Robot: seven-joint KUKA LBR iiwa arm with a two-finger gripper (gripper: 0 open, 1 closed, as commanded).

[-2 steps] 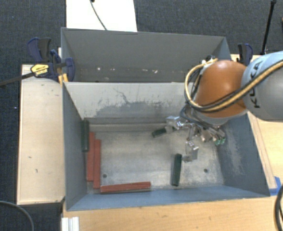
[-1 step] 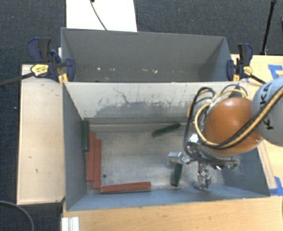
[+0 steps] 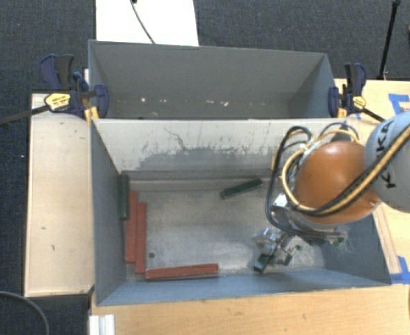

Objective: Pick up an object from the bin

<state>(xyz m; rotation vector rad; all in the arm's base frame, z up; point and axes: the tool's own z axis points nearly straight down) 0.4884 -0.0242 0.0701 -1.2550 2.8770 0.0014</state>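
My grey bin [image 3: 107,208] holds little. The arm's orange-covered wrist [image 3: 334,180] hangs over the right side. Red-brown bars [image 3: 134,232] lie along the left wall, another red-brown bar [image 3: 180,272] lies along the front wall, and a dark green stick [image 3: 241,187] lies near the back. The fingers [image 3: 269,253] sit low, near the front bar's right end. I cannot tell how far open they are, or whether they hold anything. I judge this the reaching step; next they must close on one piece and lift.

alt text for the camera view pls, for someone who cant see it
A robot gripper hangs low in a grey metal bin, near the lower right corner. Red-brown bars lie along the left wall and front edge, and a dark stick lies near the back.
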